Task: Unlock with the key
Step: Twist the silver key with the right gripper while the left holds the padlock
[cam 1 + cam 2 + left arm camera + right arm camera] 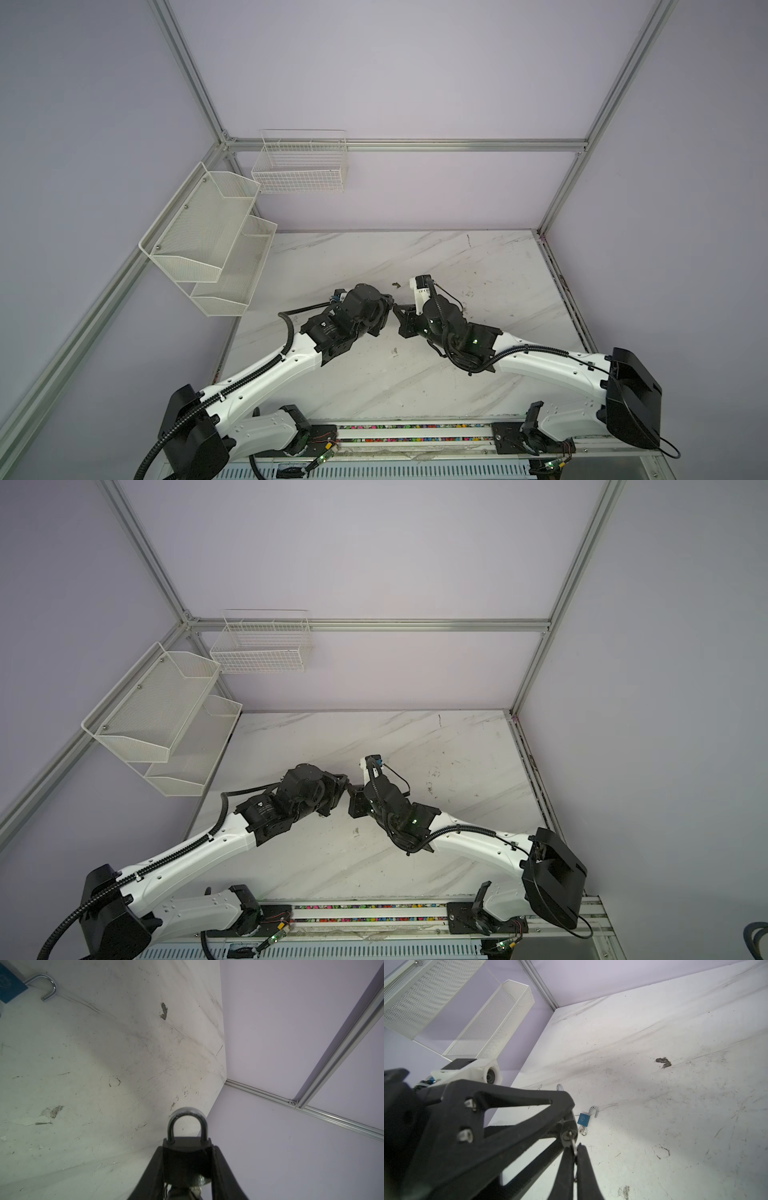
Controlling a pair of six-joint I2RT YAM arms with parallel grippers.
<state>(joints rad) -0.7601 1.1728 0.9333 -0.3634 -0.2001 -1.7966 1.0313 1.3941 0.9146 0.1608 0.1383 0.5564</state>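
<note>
Left tool (188, 1149) grasps a black padlock (187, 1164); right tool (574, 1150) clenches the key (572, 1143) in its keyhole, blue padlock (584, 1119) beyond.

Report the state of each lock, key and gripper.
Black padlock: shackle shut, clamped in left gripper.
Key: in its keyhole, pinched by right gripper.
Blue padlock: shackle open, lying on table.
</note>
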